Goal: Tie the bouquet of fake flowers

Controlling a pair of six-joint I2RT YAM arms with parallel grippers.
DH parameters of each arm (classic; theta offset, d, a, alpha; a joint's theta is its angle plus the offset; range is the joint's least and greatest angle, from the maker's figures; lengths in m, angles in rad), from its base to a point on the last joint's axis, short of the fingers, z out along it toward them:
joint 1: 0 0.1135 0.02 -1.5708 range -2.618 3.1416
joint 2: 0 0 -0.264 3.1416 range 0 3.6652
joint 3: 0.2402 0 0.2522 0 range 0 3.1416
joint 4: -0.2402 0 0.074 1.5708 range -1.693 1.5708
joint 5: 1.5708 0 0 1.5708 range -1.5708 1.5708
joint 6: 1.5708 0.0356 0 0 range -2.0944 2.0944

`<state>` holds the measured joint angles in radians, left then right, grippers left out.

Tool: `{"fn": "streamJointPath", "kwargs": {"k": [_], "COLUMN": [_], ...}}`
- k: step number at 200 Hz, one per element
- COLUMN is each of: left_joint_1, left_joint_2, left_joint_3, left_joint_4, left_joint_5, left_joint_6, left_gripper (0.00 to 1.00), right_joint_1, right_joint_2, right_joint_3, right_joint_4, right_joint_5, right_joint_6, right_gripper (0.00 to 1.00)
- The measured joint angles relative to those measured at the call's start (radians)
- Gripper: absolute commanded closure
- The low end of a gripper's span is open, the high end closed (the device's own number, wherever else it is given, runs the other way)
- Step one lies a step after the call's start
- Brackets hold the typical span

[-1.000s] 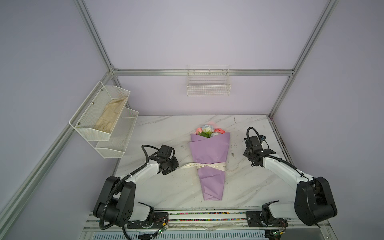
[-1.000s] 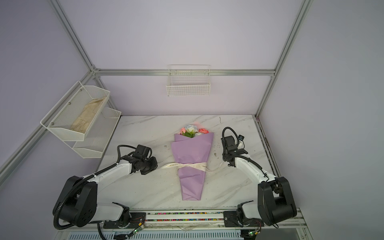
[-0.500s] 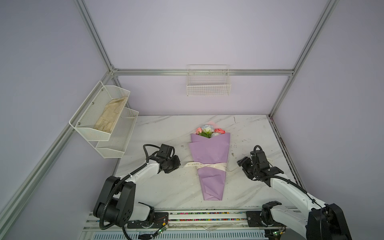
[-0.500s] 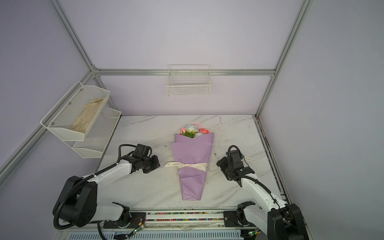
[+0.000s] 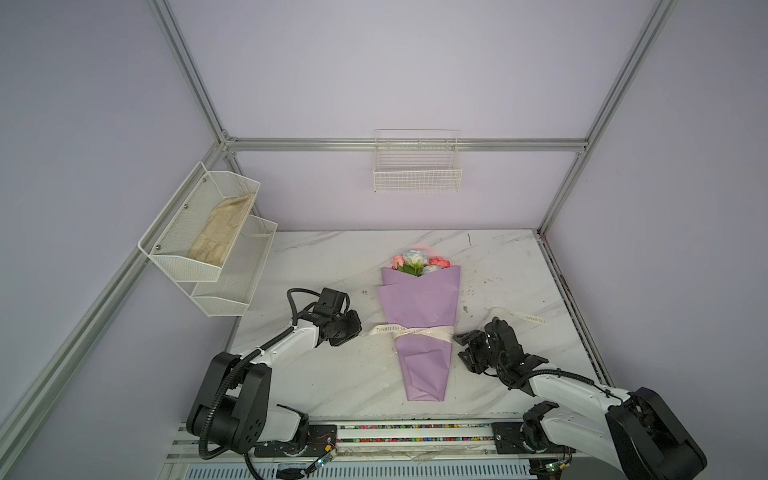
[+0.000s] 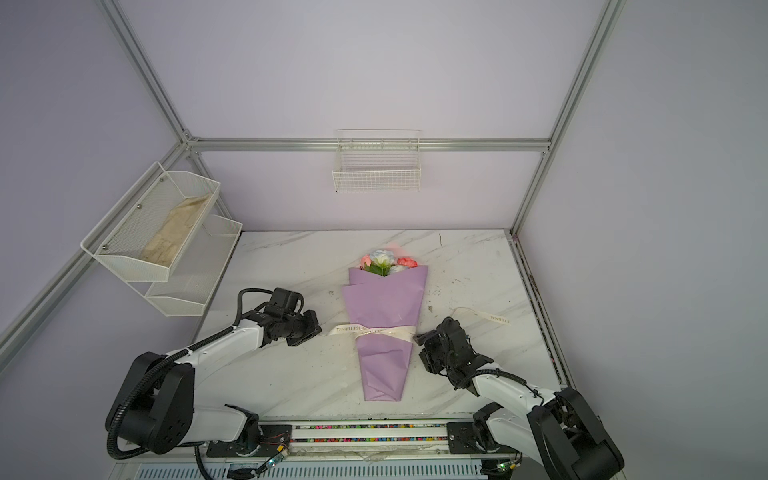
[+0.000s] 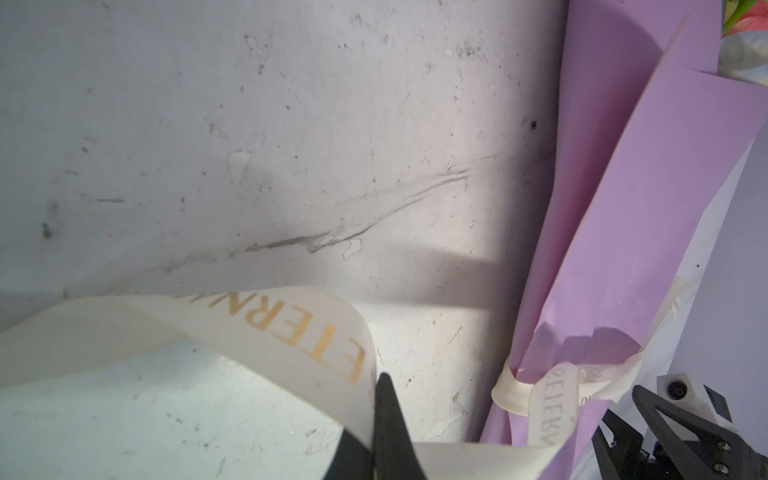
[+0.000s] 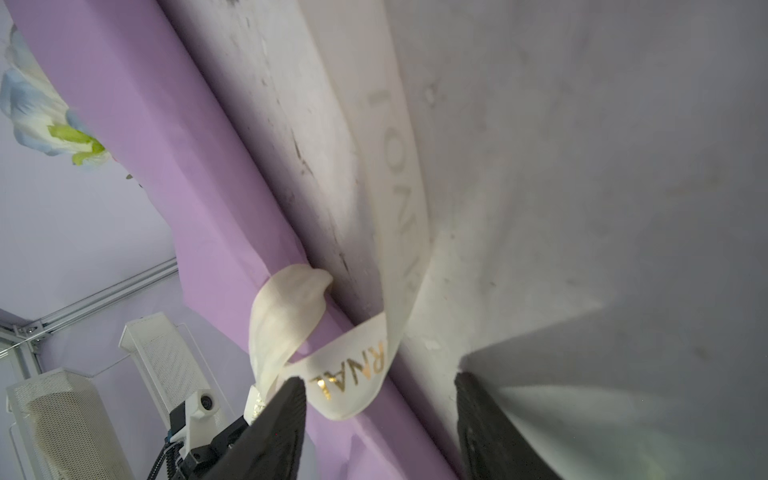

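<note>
Shelves (image 5: pixel 183 266) on the left wall hold a beige cloth (image 5: pixel 220 232). On the marble table (image 5: pixel 324 257) the left gripper (image 5: pixel 356 331) is clamped on one end of the cream ribbon (image 5: pixel 399 330), its fingers pressed together in its wrist view. The ribbon runs right and wraps the bouquet (image 5: pixel 419 303), which lies mid-table with its flowers toward the back wall, below a wire basket (image 5: pixel 417 178). Just right of the bouquet, the right gripper (image 5: pixel 463 347) has its jaws apart, with a ribbon loop beside one finger, not pinched. The ribbon's other tail lies loose farther right. Whether the ribbon is knotted is hard to make out.
</note>
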<state>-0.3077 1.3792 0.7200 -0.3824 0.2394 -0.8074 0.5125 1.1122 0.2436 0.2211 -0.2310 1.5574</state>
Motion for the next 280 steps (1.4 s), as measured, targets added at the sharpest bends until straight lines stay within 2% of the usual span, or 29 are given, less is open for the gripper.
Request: {"fn": "streamJointPath", "kwargs": {"k": [20, 74, 100, 114, 126, 147, 160, 165, 183, 198, 230, 280], "left_joint_1": [0.0, 0.0, 0.0, 0.0, 0.0, 0.0, 0.0, 0.0, -0.009, -0.031, -0.104, -0.181], "left_joint_2": [-0.006, -0.019, -0.019, -0.019, -0.019, -0.02, -0.027, -0.032, -0.073, -0.115, -0.138, 0.114], "left_joint_3": [0.0, 0.0, 0.0, 0.0, 0.0, 0.0, 0.0, 0.0, 0.0, 0.0, 0.006, 0.185], "left_joint_4": [0.0, 0.001, 0.001, 0.001, 0.001, 0.001, -0.001, 0.0, -0.007, -0.011, -0.015, -0.075], "left_joint_5": [0.0, 0.002, 0.005, 0.01, 0.012, 0.013, 0.013, 0.011, -0.014, -0.057, -0.1, -0.117], "left_joint_6": [-0.001, -0.001, -0.001, -0.001, 0.0, 0.013, 0.029, 0.034, 0.061, 0.095, 0.277, 0.635], "left_gripper": [1.0, 1.0, 1.0, 1.0, 1.0, 0.81, 0.54, 0.47, 0.35, 0.3, 0.32, 0.29], "right_joint_1": [0.016, 0.017, 0.018, 0.018, 0.018, 0.018, 0.018, 0.018, 0.018, 0.018, 0.018, 0.018], "right_joint_2": [0.006, 0.057, 0.099, 0.136, 0.168, 0.207, 0.219, 0.225, 0.237, 0.237, 0.198, 0.137], "right_joint_3": [-0.029, -0.071, -0.074, -0.069, -0.066, -0.063, -0.05, -0.043, -0.016, 0.002, 0.007, 0.031], "right_joint_4": [0.064, 0.215, 0.266, 0.298, 0.32, 0.351, 0.351, 0.346, 0.332, 0.325, 0.298, 0.237], "right_joint_5": [0.039, 0.127, 0.16, 0.166, 0.165, 0.169, 0.171, 0.171, 0.171, 0.171, 0.182, 0.206], "right_joint_6": [0.056, 0.136, 0.152, 0.153, 0.154, 0.147, 0.135, 0.127, 0.102, 0.085, 0.068, 0.032], "right_gripper": [0.54, 0.56, 0.68, 0.81, 0.88, 0.98, 1.0, 1.0, 1.0, 1.0, 1.0, 1.0]}}
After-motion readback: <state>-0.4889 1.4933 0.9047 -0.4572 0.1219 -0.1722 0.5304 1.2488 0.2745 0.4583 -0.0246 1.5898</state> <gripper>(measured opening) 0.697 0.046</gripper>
